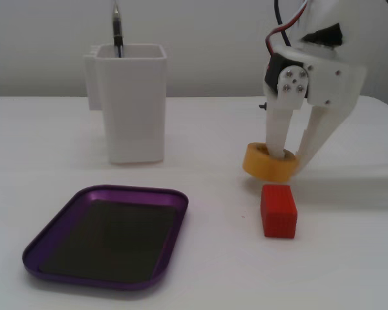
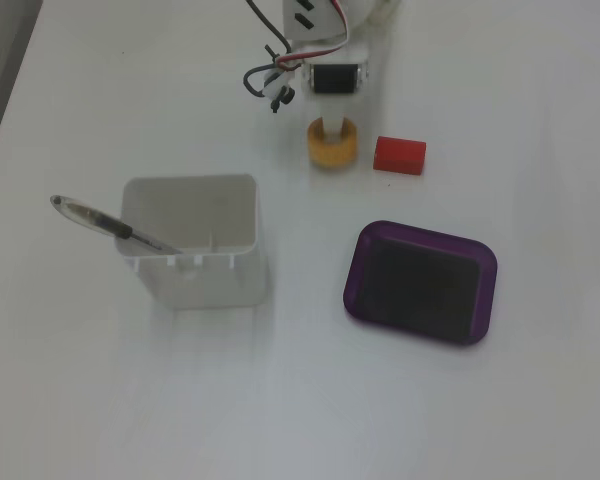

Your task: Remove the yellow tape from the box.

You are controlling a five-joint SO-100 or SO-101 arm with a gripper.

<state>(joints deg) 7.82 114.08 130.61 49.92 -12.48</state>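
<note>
The yellow tape [image 1: 264, 165] is outside the box, on the white table just behind the red block. It also shows in the other fixed view [image 2: 332, 155]. My gripper [image 1: 288, 156] comes down on it from above. One finger [image 1: 276, 137] is inside the hollow core and the other is against the ring's outer right side, so the jaws are closed on the ring's wall. The tape sits slightly tilted, at or just above the table. The purple box [image 1: 35, 248] is empty at the front left, and it shows in the other fixed view [image 2: 352, 290] too.
A red block [image 1: 278, 210] lies just in front of the tape. A tall white container [image 1: 130, 103] holding a pen [image 2: 105, 222] stands behind the box. The arm's body and cables [image 2: 270, 80] are at the far side.
</note>
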